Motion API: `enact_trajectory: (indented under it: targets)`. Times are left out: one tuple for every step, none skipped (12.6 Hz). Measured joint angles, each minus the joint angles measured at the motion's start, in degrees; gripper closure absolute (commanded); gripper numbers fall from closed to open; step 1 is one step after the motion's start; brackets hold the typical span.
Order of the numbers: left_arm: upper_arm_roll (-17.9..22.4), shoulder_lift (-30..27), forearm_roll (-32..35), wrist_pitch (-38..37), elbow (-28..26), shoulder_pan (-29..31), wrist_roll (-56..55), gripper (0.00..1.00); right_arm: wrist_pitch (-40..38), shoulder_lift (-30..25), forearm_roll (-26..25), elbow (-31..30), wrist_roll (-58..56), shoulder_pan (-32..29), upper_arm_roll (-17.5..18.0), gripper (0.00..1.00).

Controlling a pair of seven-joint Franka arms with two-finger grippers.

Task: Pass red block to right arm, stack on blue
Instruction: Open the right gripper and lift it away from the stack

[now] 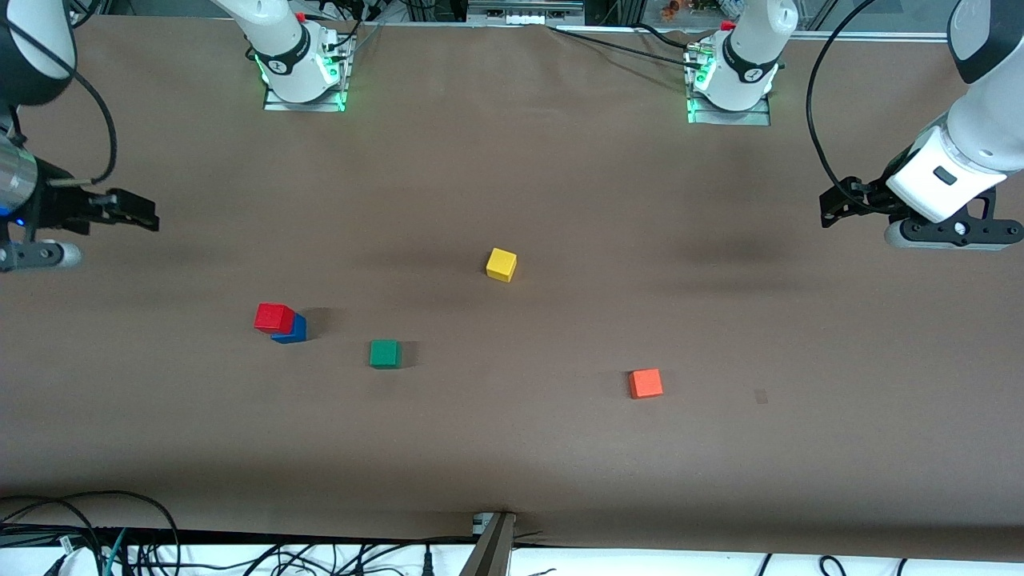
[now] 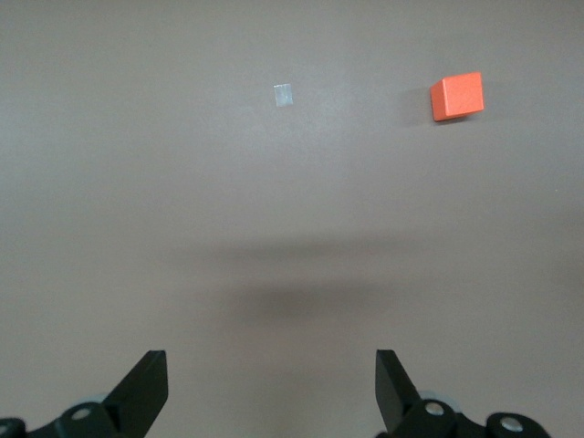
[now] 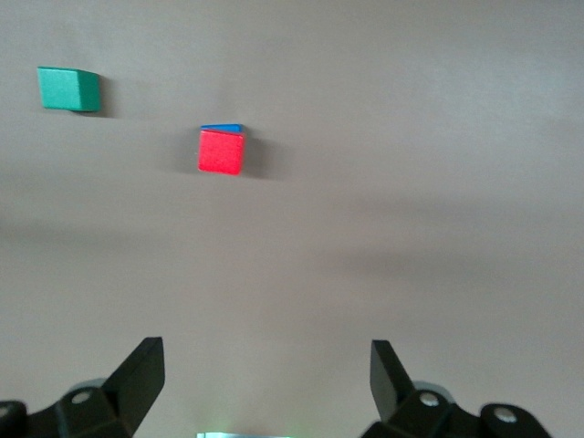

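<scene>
- Small pure-red cube resting on top of the small solid blue cube, slightly offset so a strip of blue shows at one edge; stack toward the right arm's end of the brown desk.
- Judged complete: handover and stacking both look done, nothing gripped by either arm.
- Right hand spread and empty, raised over the desk's edge at its own end, well apart from the stack.
- Left hand likewise spread and empty, raised over its end of the desk, waiting.
- Green cube, yellow cube and orange cube lying singly on the desk, untouched.
- Left to do, at most: parking the arms.
</scene>
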Motion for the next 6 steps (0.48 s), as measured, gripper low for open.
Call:
enact_trajectory:
  targets:
    - [0.0,0.0,0.0,0.0,0.0,0.0,0.0,0.0,0.03,-1.55,-0.44,-0.89,0.0,-0.27,0.22,0.0]
    - [-0.01,0.0,0.0,0.0,0.0,0.0,0.0,0.0,0.08,-3.05,-0.58,-1.36,0.0,-0.34,0.43,0.0]
    - [-0.01,0.0,0.0,0.0,0.0,0.0,0.0,0.0,0.06,-4.32,-0.6,-1.58,0.0,-0.35,0.63,0.0]
    - [-0.02,0.0,0.0,0.0,0.01,0.0,0.0,0.0,-0.26,-5.46,-0.6,-1.69,0.0,-0.36,0.77,0.0]
    - [-0.02,0.0,0.0,0.0,0.01,0.0,0.0,0.0,-1.11,-6.45,-0.61,-1.73,0.01,-0.4,0.83,0.0]
    - [-0.02,0.0,0.0,0.0,0.01,0.0,0.0,0.0,-1.99,-7.38,-0.61,-1.78,0.01,-0.45,0.85,0.0]
